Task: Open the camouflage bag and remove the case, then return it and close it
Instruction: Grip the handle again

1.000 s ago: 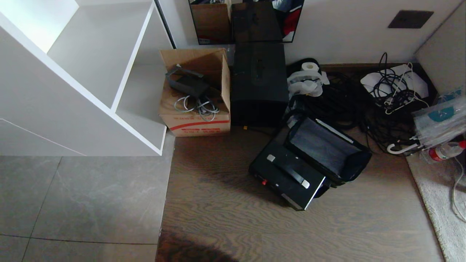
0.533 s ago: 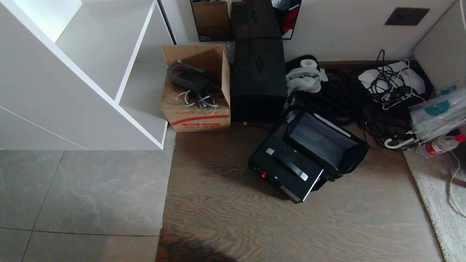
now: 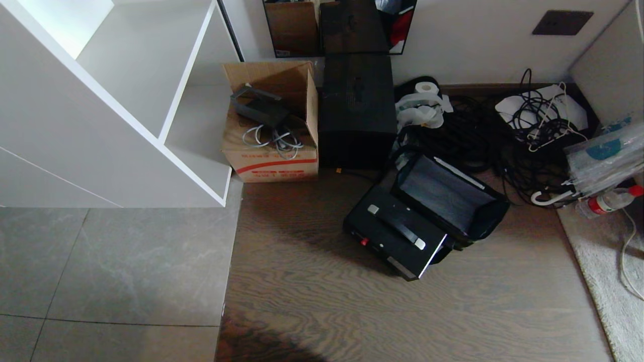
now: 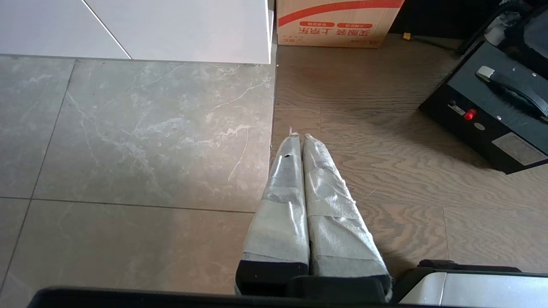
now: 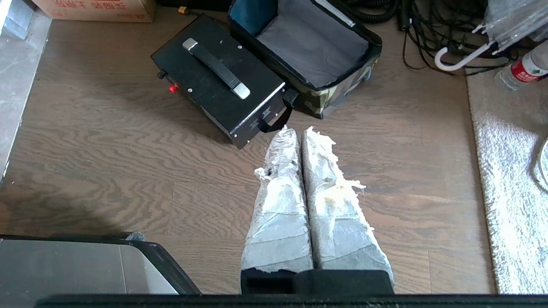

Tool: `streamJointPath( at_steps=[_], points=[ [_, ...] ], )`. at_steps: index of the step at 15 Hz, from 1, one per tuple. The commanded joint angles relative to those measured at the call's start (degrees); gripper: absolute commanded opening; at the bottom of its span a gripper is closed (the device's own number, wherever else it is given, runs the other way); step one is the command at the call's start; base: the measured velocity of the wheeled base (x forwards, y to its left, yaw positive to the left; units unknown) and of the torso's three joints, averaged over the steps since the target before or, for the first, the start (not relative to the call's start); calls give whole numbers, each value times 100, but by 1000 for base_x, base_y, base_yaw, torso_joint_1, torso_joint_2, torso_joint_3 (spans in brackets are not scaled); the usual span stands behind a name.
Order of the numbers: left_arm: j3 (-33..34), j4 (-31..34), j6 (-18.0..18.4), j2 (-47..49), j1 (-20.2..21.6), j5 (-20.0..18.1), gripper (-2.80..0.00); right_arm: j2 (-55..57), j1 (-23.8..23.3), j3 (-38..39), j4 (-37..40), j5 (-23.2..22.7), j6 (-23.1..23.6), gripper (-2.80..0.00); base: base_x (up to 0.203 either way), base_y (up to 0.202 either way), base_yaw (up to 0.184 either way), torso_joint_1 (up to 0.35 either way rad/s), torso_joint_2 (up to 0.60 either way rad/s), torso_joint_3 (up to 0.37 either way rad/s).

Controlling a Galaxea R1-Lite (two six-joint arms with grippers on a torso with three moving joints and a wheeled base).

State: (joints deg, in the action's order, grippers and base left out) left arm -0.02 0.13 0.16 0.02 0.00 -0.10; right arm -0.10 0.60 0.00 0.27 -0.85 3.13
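On the wooden floor [image 5: 128, 162], the case [image 5: 216, 79] lies touching the open camouflage bag [image 5: 312, 51], with the right gripper [image 5: 299, 130] pressed closed and empty nearby.

The camouflage bag [image 3: 450, 201] is seen unzipped, right of centre; the black case [image 3: 395, 236] is laid touching its lower-left side.

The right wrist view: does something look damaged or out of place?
The tape wrapping on the right gripper fingers is frayed, with torn shreds hanging off. The case lies outside the open camouflage bag.
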Motion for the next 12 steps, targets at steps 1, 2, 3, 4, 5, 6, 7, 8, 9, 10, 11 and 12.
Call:
streamJointPath(
  at_steps=[1, 2, 3, 4, 5, 6, 7, 8, 9, 10, 11, 12],
  points=[
    [2, 4, -5, -2, 0, 6, -280, 19, 2, 9, -1, -3, 3, -280, 0, 0, 0, 0, 0, 0],
    [2, 4, -7, 6, 0, 10, -280, 19, 2, 9, -1, -3, 3, -280, 0, 0, 0, 0, 0, 0],
    [-6, 4, 10, 6, 0, 2, -280, 19, 2, 9, -1, -3, 3, -280, 0, 0, 0, 0, 0, 0],
    [2, 4, 11, 0, 0, 7, -280, 19, 2, 9, 5, -3, 3, -280, 0, 0, 0, 0, 0, 0],
    [-6, 4, 7, 6, 0, 1, -280, 19, 2, 9, -1, -3, 3, -280, 0, 0, 0, 0, 0, 0],
    [-4, 4, 4, 5, 0, 2, -280, 19, 2, 9, -1, -3, 3, -280, 0, 0, 0, 2, 6, -59],
    [-6, 4, 10, 6, 0, 1, -280, 19, 2, 9, 1, -3, 3, -280, 0, 0, 0, 2, -2, -105],
    [-3, 4, 2, 6, 0, 2, -280, 19, 2, 9, -1, -3, 3, -280, 0, 0, 0, 2, 7, -154],
    [2, 4, 2, 6, 0, 4, -280, 19, 2, 9, -1, -3, 3, -280, 0, 0, 0, 2, 0, -170],
    [-6, 4, 2, 6, 0, 1, -280, 19, 2, 9, -1, -3, 3, -280, 0, 0, 0, 2, 1, -193],
    [0, 4, 2, 2, 0, 5, -280, 19, 2, 9, 2, -3, 3, -280, 0, 0, 0, 2, -2, -189],
    [2, 4, 2, 6, 0, 1, -280, 19, 2, 9, 7, -3, 3, -280, 0, 0, 0, 1, 4, -196]
  ],
)
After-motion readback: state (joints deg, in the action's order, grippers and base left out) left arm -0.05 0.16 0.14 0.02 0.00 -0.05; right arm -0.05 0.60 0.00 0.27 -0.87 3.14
